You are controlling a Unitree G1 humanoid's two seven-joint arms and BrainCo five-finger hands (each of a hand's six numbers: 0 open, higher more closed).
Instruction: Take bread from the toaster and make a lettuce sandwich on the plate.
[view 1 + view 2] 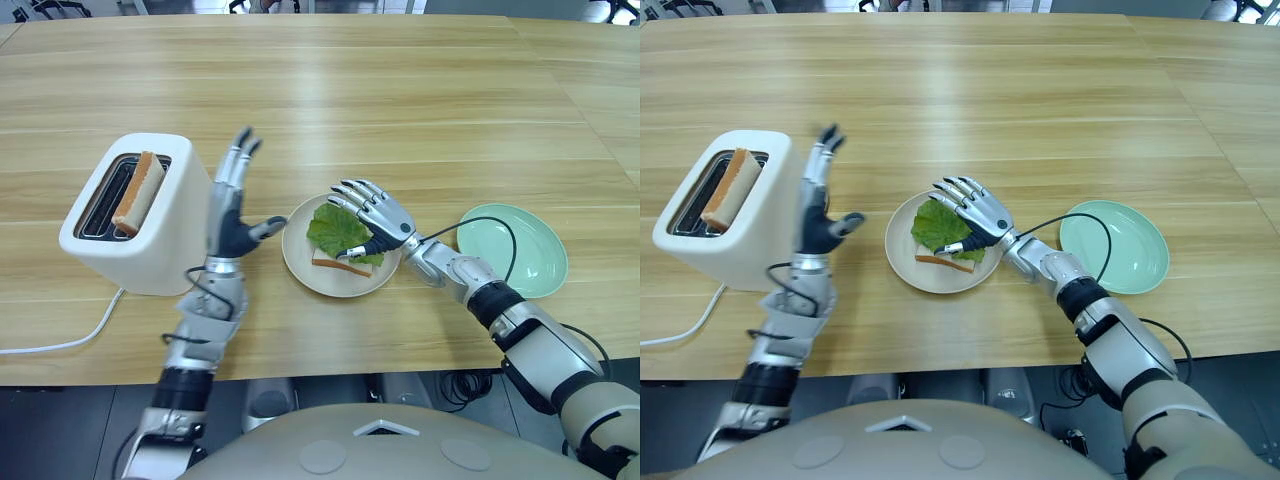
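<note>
Nearest the front edge, a white power cord (60, 342) trails across the wooden table (400, 100) from the left and runs up to a white toaster (140, 240). One slice of bread (138, 192) stands in the toaster's slot, leaning a little, its top poking out. Just right of the toaster, the robot's left hand (230, 215) is held upright with fingers straight and apart, thumb pointing right, holding nothing. At the centre sits a round tan plate (300, 268). On it lies a second slice of bread (335, 265) with a green lettuce leaf (335, 228) on top. The right hand (380, 212) hovers low over the plate's right side, fingers spread wide above the leaf, thumb tip down at the edge of the lettuce, gripping nothing. Right of the plate lies a pale green dish (525, 265), with a thin black cable (500, 225) arcing over it. Bare wood stretches away behind
</note>
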